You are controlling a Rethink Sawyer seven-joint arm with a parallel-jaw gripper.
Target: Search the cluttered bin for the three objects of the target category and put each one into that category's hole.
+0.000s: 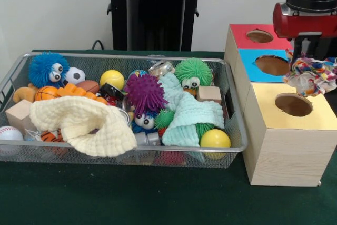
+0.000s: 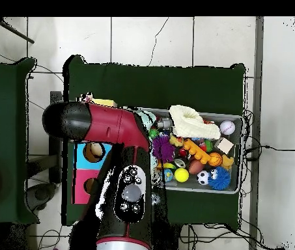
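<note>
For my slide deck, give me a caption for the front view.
Gripper holds a multicolored cloth over the yellow hole, beside a toy-filled bin.

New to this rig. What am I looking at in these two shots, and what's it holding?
It is a single red and black robot arm working at a green-covered table. One picture faces the robot across the table; the other looks straight down.

On the table sits a wire mesh bin full of toys: spiky balls, sports balls, wooden blocks, cloths. Beside it stands a wooden box with red, blue and yellow tops, each with a round hole.

The hand holds a multicoloured patterned cloth above the yellow-topped hole.
</note>
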